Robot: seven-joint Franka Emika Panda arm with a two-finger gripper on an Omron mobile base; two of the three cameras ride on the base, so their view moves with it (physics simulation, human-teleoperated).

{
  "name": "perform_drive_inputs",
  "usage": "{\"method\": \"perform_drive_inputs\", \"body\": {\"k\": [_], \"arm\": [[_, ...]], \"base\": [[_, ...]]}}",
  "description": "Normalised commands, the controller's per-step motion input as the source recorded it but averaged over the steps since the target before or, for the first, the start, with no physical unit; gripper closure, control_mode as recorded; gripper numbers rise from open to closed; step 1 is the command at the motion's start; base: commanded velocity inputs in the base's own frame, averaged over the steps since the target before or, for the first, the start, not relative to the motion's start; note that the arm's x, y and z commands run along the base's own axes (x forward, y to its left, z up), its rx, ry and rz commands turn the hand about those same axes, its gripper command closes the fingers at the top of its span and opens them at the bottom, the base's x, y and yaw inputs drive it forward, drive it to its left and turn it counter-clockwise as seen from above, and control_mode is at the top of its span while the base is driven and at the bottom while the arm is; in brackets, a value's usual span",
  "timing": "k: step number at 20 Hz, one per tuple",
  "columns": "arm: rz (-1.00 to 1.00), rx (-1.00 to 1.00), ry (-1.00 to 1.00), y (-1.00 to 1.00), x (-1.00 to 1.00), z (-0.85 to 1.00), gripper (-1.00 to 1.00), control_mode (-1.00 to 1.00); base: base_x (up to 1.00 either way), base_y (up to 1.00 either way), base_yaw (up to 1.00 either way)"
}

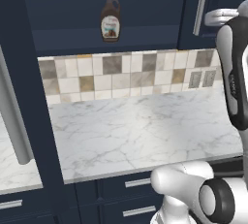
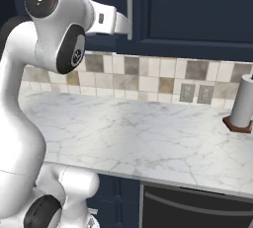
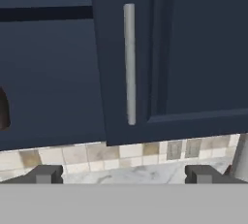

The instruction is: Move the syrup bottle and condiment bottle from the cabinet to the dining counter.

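Open cabinet [image 1: 97,34], syrup bottle [image 1: 110,16] inside (its far left shelf hidden).

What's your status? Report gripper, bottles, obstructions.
Gripper open, empty, facing the cabinet door handle. Syrup bottle upright on the open cabinet shelf, untouched. Condiment bottle not sighted. Nothing between hand and cabinet.
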Motion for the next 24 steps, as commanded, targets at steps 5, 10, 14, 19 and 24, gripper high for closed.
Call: {"method": "perform_drive_inputs", "body": {"k": [5, 10, 14, 19, 24], "arm": [[0.07, 0.01, 0.00, -0.09, 0.79, 0.00, -1.00, -1.00], [0.06, 0.00, -0.01, -0.03, 0.74, -0.03, -1.00, -1.00], [0.08, 0.01, -0.02, -0.12, 0.70, -0.01, -1.00, -1.00], [0.08, 0.02, 0.00, -0.25, 0.60, -0.01, -1.00, -1.00], [0.07, 0.01, 0.00, -0.05, 0.63, -0.17, -1.00, -1.00]], "base": [[0.00, 0.00, 0.00], [0.00, 0.00, 0.00], [0.00, 0.00, 0.00], [0.00, 0.00, 0.00], [0.00, 0.00, 0.00]]}}
